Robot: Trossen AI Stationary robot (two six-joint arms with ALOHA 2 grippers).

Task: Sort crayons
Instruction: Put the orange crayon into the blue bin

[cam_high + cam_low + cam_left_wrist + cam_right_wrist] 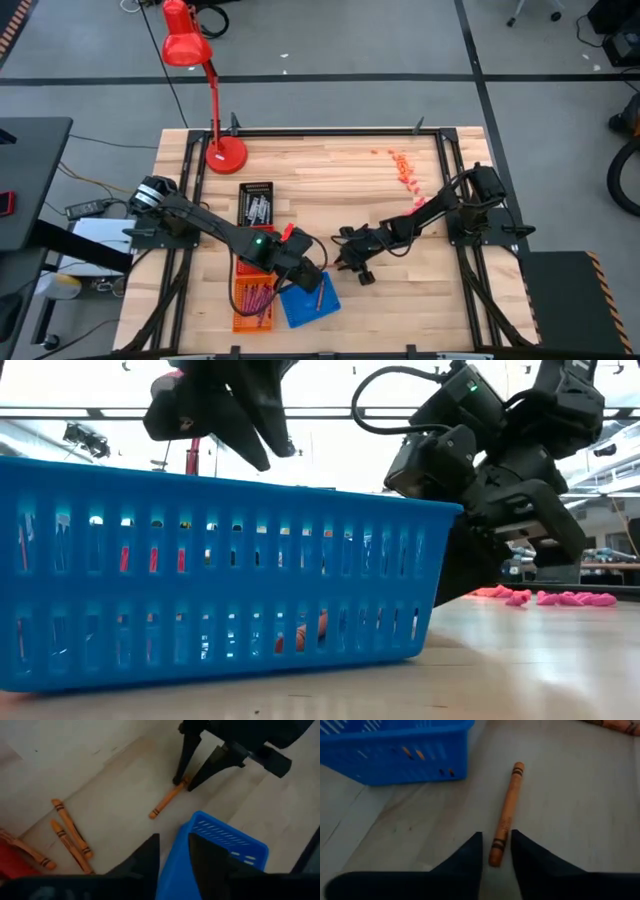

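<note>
A bright blue plastic basket with slotted walls (395, 747) stands on the pale, light-grained wooden table top (580, 795), and beside it lies a brown-orange crayon with black bands near each end (506, 815), set between the dark, near-black fingers of the right gripper (496, 851). Three more brown-orange crayons with black bands (70, 835) lie on the same pale wood, seen past the equally dark left gripper (173, 852). In the overhead view a glossy red desk lamp (190, 50), a black tray of grey-silver sticks (256, 204), an orange tray (253, 300) and a scatter of pink and orange bits (405, 170) add the remaining colour.
</note>
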